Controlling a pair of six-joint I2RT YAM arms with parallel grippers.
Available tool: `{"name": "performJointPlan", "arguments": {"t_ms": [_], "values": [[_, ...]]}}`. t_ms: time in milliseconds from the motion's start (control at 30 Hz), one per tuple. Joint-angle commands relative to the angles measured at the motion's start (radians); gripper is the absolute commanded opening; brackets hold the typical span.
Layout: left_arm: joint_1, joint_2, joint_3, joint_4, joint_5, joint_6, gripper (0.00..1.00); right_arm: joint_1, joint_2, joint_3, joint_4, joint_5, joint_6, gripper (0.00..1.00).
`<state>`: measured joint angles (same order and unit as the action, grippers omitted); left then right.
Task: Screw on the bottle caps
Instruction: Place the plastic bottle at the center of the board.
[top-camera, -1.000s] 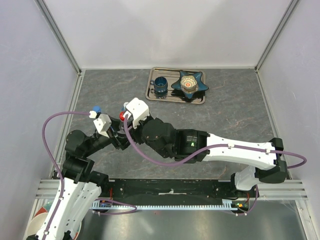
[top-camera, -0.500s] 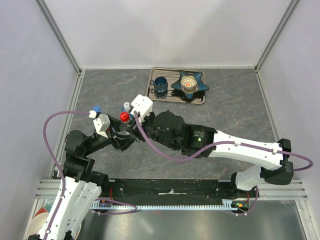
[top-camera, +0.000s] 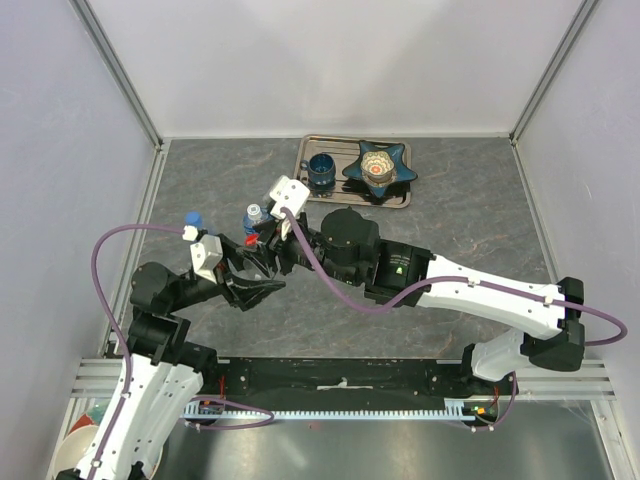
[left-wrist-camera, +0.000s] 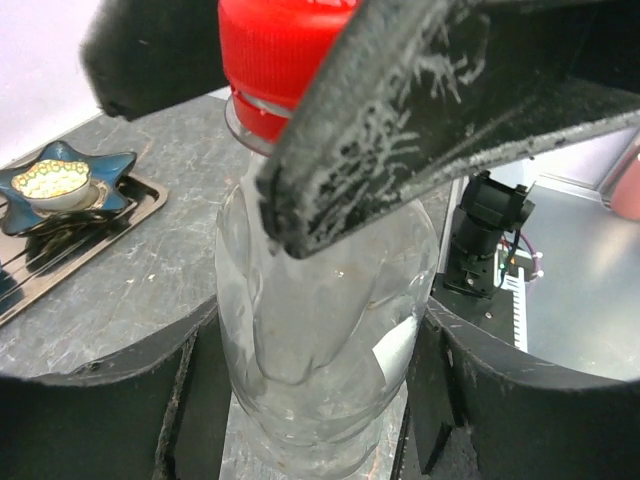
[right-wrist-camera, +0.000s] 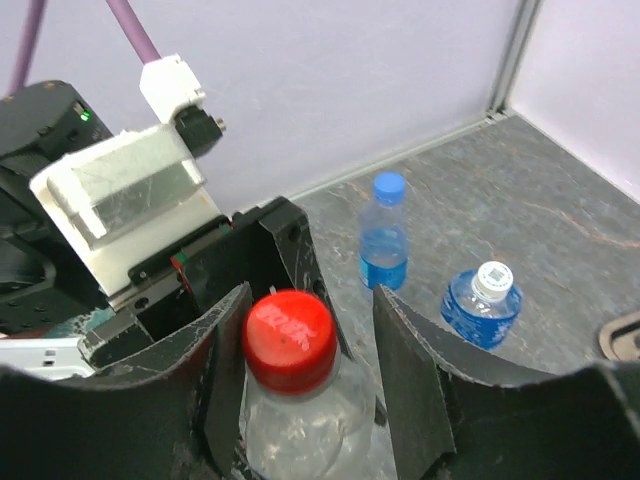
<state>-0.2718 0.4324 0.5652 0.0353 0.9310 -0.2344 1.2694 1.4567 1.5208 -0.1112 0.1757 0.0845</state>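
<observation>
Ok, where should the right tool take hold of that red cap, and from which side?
Grip the red cap by its round side wall, fingers on opposite sides, coming in level from the side. The bottle stands roughly upright, clamped around its body by the left tool, so the cap faces up with its sides free; the right tool straddles it.

I work on a grey, marbled tabletop (top-camera: 480, 240). Pale lilac walls (top-camera: 340, 60) close three sides, with aluminium posts (top-camera: 120, 75) at the far corners. The light is soft and even.
</observation>
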Motion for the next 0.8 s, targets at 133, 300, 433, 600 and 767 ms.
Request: {"name": "performJointPlan", "arguments": {"t_ms": [133,300,433,600,767], "values": [[-0.006,-0.024,-0.002,0.035,0.095,-0.011,0.02,-0.022,0.025,0.050,0.070,-0.061,0.009,0.39],[-0.006,-0.030,0.004,0.034,0.069,-0.016,0.02,-0.022,0.019,0.044,0.015,-0.051,-0.006,0.12],[0.000,-0.043,0.036,-0.014,-0.009,0.003,0.34,-0.027,-0.005,0.019,-0.037,0.022,-0.051,0.00],[0.017,-0.083,0.145,-0.185,-0.096,0.148,0.99,-0.091,-0.064,-0.066,-0.030,0.030,-0.063,0.00],[0.028,-0.145,0.260,-0.372,-0.262,0.202,0.99,-0.149,-0.070,-0.171,0.085,0.047,-0.060,0.00]]}}
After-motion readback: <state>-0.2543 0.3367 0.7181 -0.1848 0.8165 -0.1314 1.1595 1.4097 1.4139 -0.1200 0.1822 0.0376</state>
